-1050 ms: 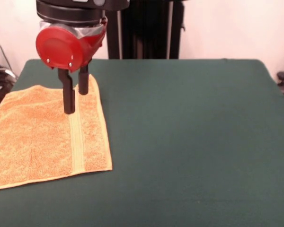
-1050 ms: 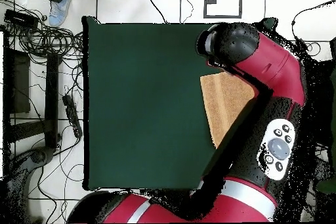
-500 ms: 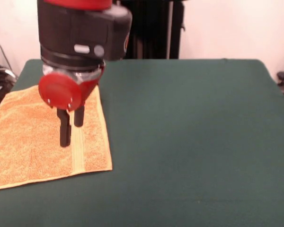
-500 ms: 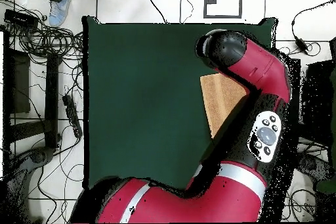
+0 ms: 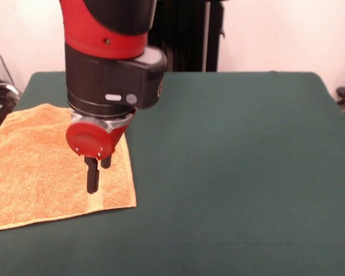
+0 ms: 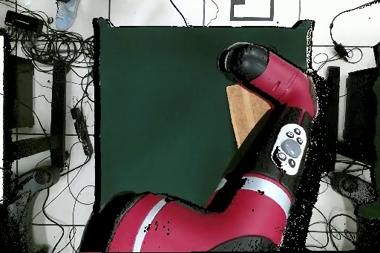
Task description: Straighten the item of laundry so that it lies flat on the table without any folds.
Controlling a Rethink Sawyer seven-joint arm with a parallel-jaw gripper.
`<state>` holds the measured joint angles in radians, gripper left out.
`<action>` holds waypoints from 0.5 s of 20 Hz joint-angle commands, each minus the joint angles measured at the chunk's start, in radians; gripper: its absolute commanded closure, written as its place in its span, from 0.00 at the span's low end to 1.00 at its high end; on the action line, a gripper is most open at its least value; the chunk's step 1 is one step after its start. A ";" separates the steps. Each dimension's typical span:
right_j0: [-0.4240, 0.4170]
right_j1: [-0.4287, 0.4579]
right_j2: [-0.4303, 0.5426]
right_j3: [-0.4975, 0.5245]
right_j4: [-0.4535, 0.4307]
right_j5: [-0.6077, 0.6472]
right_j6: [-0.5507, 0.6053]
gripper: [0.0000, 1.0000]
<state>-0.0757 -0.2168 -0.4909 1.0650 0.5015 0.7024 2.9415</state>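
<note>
1. Orange-tan terry marks the item of laundry (image 5: 43,167) in the front view. It lies at the table's (image 5: 236,161) left edge, slightly over it at the left, with a woven ribbed band running near its right edge.
2. Note the gripper (image 5: 98,172) in the same view. Its two dark fingers point down at the ribbed band, close to the towel's near right corner. They stand fully open, and nothing is pinched between them.
3. You cannot tell from this view whether the fingertips touch the cloth or hang just above it.
4. Check the towel surface. What shows looks spread out and nearly flat; no doubled layer is evident. The part behind the arm is hidden.
5. Turn to the overhead view. The red arm (image 6: 274,116) covers most of the towel; only a tan strip (image 6: 241,116) shows right of the table's middle. The gripper itself is hidden under the wrist.
6. To do the present step well, judge first whether any fold remains. If so, bring the fingertips down onto a single layer near the corner.
7. Draw outward toward the open green cloth slowly; terry will likely drag and bunch.
</note>
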 commanded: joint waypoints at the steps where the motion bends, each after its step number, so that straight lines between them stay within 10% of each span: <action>1: 0.046 0.029 0.112 0.152 0.064 -0.086 0.234 0.00; 10: 0.048 0.063 0.128 0.164 0.075 -0.089 0.199 0.00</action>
<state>-0.0733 -0.1741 -0.4906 1.1099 0.5262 0.6408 2.9415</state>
